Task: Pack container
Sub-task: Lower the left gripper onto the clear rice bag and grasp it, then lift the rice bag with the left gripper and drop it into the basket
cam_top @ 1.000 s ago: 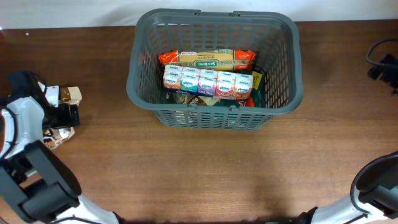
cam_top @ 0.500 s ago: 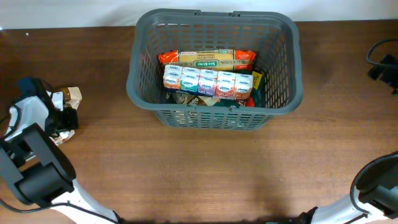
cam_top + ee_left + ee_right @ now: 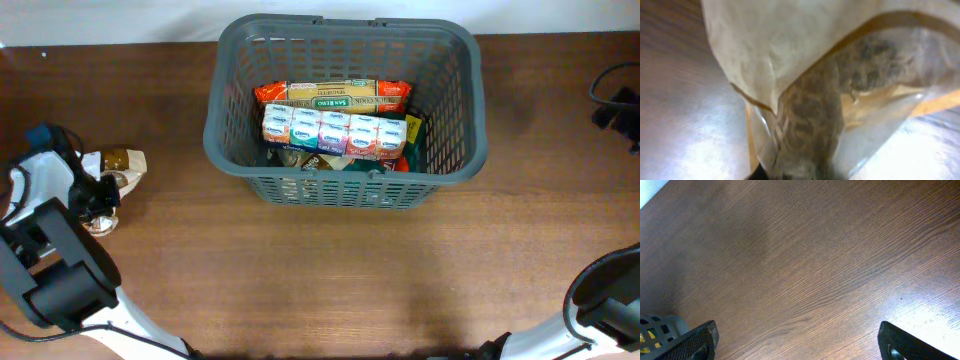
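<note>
The container (image 3: 345,188), a large dark grey slotted basket, stands at the table's back middle. Inside it lie a row of small tissue packs (image 3: 335,130), a long pasta box (image 3: 332,95) and orange packets. At the far left my left gripper (image 3: 104,186) is shut on a brown paper pouch (image 3: 124,164) with a clear window. The pouch (image 3: 790,65) fills the left wrist view and hides the fingers. My right gripper (image 3: 800,347) hangs open over bare wood, with a corner of the container (image 3: 657,330) at its lower left.
My right gripper and its black cable show at the right edge. The table's back edge runs just behind the basket. My right arm's base (image 3: 605,300) sits at the front right corner.
My left gripper has shut on the pouch. The pouch has shifted slightly right and turned. The right arm and the basket have not moved.
</note>
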